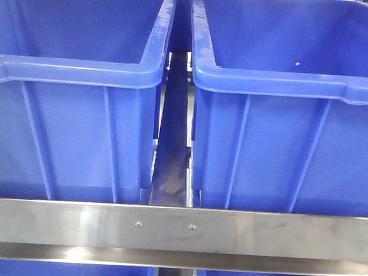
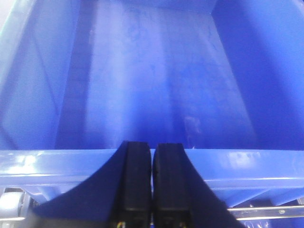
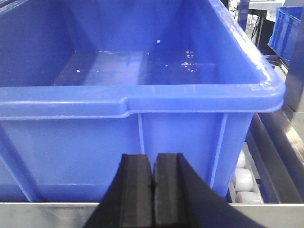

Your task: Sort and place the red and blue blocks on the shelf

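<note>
We see no red or blue cube in any view, so we cannot tell where either block is. In the front view two big blue bins fill the frame, left bin (image 1: 74,86) and right bin (image 1: 287,101), both cut off at the top and sides; their floors are hidden behind the near walls. The shelf front rail (image 1: 177,235) runs across the lower frame with two small screws (image 1: 165,226) near centre, and more blue plastic peeks out below it, cut off. No arm shows in that view. In the left wrist view the left gripper (image 2: 152,156) sits at bottom centre, jaws pressed together with nothing between them, poised over a bin's near rim (image 2: 57,164) and aimed into its blurry interior. In the right wrist view the right gripper (image 3: 153,164) is likewise closed on nothing, level with a bin's front wall (image 3: 71,152); white rollers (image 3: 244,183) show at lower right, partly hidden.
</note>
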You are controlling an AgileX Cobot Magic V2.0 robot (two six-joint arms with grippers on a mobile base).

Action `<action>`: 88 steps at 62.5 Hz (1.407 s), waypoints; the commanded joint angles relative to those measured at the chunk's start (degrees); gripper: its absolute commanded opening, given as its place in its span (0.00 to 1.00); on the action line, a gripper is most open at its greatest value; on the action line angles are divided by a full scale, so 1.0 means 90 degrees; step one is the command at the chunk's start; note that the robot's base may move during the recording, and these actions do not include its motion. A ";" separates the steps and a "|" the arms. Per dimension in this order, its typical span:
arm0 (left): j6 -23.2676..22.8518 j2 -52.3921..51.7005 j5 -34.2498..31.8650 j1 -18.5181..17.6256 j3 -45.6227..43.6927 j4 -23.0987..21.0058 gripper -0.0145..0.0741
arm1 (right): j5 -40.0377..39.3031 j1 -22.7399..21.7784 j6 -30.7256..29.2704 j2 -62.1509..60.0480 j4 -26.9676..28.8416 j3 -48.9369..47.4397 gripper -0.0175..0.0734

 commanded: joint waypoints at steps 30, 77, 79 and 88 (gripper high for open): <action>-0.0010 0.0000 -0.0523 -0.0027 -0.0183 0.0040 0.30 | -0.0595 -0.0007 -0.0058 -0.0114 -0.0076 0.0008 0.25; -0.0004 -0.0373 -0.0528 0.0182 -0.0183 0.0348 0.30 | -0.0595 -0.0007 -0.0058 -0.0114 -0.0076 0.0008 0.25; -0.0004 -0.0528 -0.0576 0.0279 -0.0172 0.0311 0.30 | -0.0595 -0.0007 -0.0058 -0.0114 -0.0076 0.0008 0.25; -0.0004 -0.1206 -0.0765 0.0765 0.0075 0.0346 0.30 | -0.0595 -0.0007 -0.0058 -0.0114 -0.0076 0.0008 0.25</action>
